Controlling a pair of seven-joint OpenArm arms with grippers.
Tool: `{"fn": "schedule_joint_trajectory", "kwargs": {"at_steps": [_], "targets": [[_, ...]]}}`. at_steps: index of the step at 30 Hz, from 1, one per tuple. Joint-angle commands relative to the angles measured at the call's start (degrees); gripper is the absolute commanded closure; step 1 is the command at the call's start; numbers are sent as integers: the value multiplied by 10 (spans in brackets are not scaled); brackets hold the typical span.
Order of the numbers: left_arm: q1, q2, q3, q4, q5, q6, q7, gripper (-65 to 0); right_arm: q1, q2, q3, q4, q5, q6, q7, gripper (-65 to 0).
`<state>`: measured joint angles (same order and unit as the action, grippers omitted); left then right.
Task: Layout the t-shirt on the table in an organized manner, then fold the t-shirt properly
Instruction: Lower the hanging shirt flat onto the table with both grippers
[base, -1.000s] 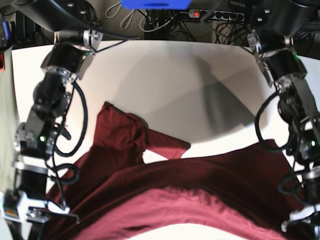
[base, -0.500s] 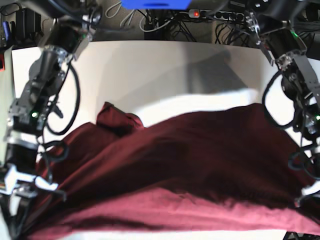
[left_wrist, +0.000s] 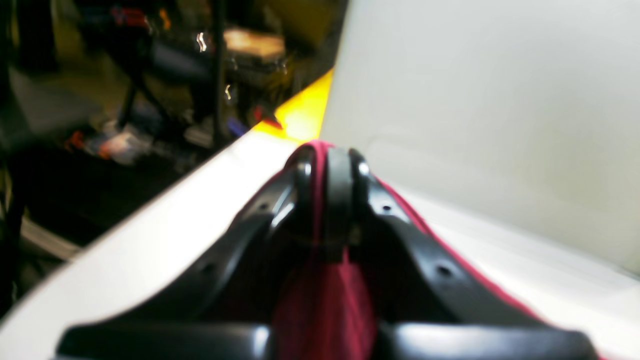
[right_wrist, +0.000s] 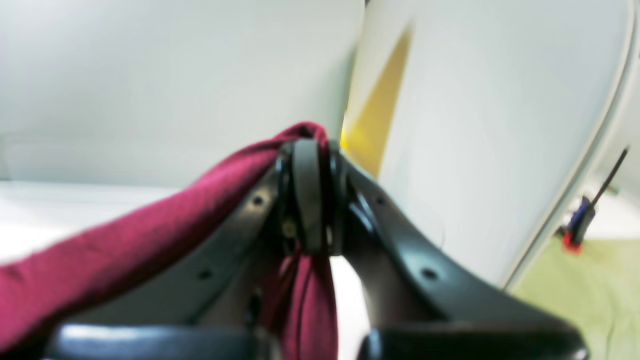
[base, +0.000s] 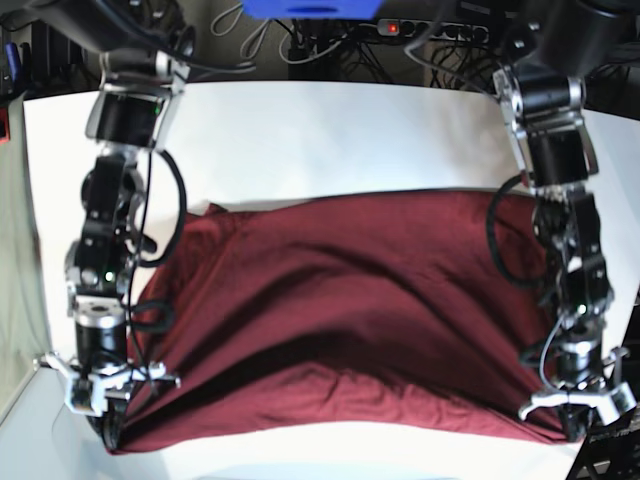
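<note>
On the left of the base view the right gripper (base: 105, 425) pinches one near corner of the t-shirt (base: 350, 320). The cloth is held up over the table (base: 330, 140). Opposite, the left gripper (base: 578, 420) clamps the other corner, presumably to pull it flat.

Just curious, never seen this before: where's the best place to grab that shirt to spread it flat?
Probably the two near corners, from above, one per gripper. The shirt already hangs stretched between the left gripper and right gripper, both shut on those corners.
</note>
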<state>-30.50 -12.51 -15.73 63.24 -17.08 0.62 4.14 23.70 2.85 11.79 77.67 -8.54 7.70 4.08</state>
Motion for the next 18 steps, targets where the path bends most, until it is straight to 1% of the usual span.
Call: {"fn": "schedule_joint_trajectory", "kwargs": {"at_steps": [1, 6, 8, 11, 12, 14, 15, 17, 18], "targets": [[-37, -3, 10, -23, 0, -3, -23, -2, 38, 0, -2, -20, 1, -1, 20, 0], [-136, 4, 18, -211, 0, -3, -26, -3, 135, 29, -3, -223, 1, -1, 21, 0], [-174, 6, 19, -290, 2, -3, -53, -4, 186, 34, -10, -317, 1, 0, 21, 0], [-208, 6, 20, -371, 2, -4, -105, -5, 246, 48, -24, -434, 1, 0, 21, -5], [-215, 6, 20, -389, 2, -4, -117, -5, 260, 48, -30, -462, 1, 0, 21, -23], [-221, 6, 21, -410, 2, -4, -119, -10, 279, 52, -45, -498, 1, 0, 21, -86], [-222, 6, 21, -410, 2, -4, -118, -22, 281, 54, -51, -505, 1, 0, 21, -123], [-220, 6, 21, -409, 2, -4, -118, -84, 282, 55, -58, -506, 1, -2, 21, -214], [-219, 6, 21, -409, 3, -4, -118, -131, 282, 55, -59, -505, 1, -2, 21, -263]]}}
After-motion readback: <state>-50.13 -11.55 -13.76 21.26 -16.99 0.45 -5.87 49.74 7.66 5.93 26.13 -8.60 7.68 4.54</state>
